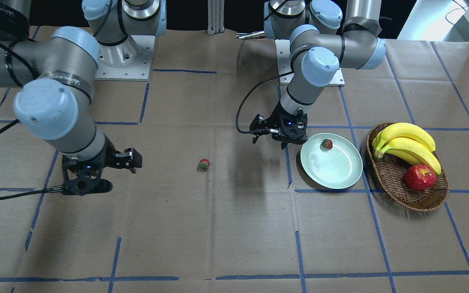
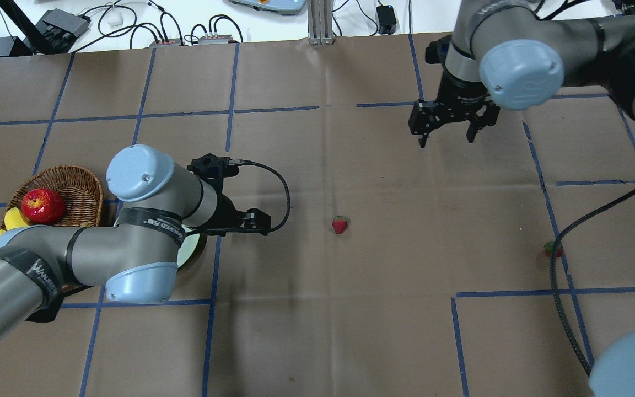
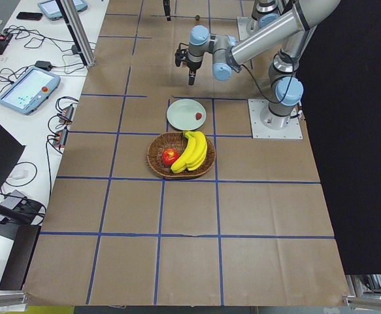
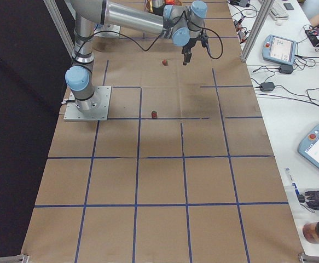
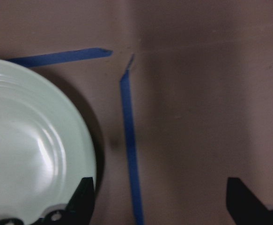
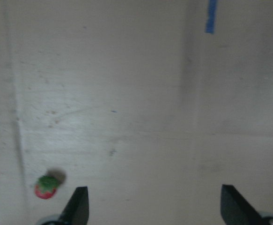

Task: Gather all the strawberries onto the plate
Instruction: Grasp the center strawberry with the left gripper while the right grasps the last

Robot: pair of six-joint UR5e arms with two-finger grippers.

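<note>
The pale mint plate point(image 1: 342, 173) holds one strawberry point(image 1: 327, 143) near its far rim. A second strawberry point(image 1: 204, 164) lies on the bare paper mid-table. The third strawberry point(image 2: 553, 249) rests under a raised black cable on the robot's right. My left gripper point(image 1: 269, 142) hovers open just beside the plate; its dark fingers point(image 5: 82, 199) frame the plate rim point(image 5: 87, 140) in the left wrist view. My right gripper point(image 2: 445, 140) hangs open over the far side of the table, holding nothing. A strawberry point(image 6: 46, 186) sits just outside its left finger in the right wrist view.
An oval wicker basket point(image 1: 397, 187) with bananas point(image 1: 407, 144) and a red apple point(image 1: 420, 177) stands just past the plate. A black cable point(image 2: 565, 309) hangs in the air above the third strawberry. Blue tape lines grid the brown paper.
</note>
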